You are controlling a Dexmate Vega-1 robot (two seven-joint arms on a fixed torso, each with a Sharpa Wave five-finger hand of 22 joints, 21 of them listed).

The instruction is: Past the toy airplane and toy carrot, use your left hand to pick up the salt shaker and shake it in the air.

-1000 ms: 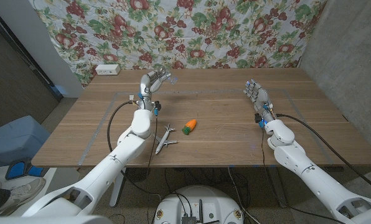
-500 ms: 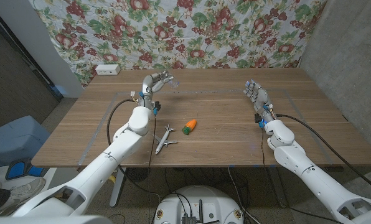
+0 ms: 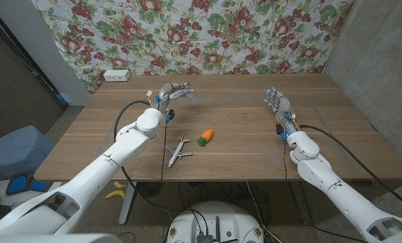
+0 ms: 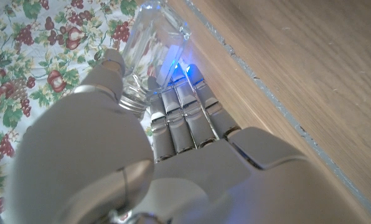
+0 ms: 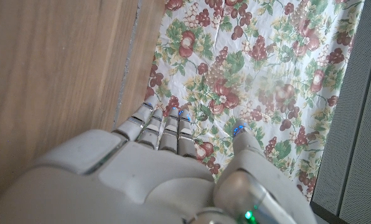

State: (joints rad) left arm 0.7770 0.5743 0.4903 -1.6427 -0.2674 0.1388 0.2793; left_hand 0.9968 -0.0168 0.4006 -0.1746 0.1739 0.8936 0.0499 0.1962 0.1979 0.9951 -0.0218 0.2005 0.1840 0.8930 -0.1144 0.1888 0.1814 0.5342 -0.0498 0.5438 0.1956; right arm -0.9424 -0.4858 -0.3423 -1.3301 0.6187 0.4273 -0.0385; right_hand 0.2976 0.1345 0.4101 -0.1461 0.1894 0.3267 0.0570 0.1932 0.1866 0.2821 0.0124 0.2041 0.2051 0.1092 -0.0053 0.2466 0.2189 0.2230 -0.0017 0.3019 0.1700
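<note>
My left hand [image 3: 172,92] is raised above the far left part of the table and grips the clear glass salt shaker [image 3: 187,88], which points to the right. In the left wrist view the shaker [image 4: 149,38] sits between the thumb and the fingers [image 4: 184,115] of the left hand [image 4: 142,149]. The white toy airplane [image 3: 179,150] and the orange toy carrot [image 3: 205,137] lie on the table, nearer to me than that hand. My right hand [image 3: 278,104] stays at the right side with its fingers apart and nothing in it; the right wrist view shows this hand [image 5: 154,168] the same way.
A white box [image 3: 117,75] sits at the table's back left edge. A floral cloth [image 3: 208,34] hangs behind the wooden table [image 3: 241,158]. A blue bin [image 3: 15,152] stands on the floor to the left.
My left hand has swung over to the right with the shaker, tipping it sideways. The right hand, airplane and carrot have not moved.
</note>
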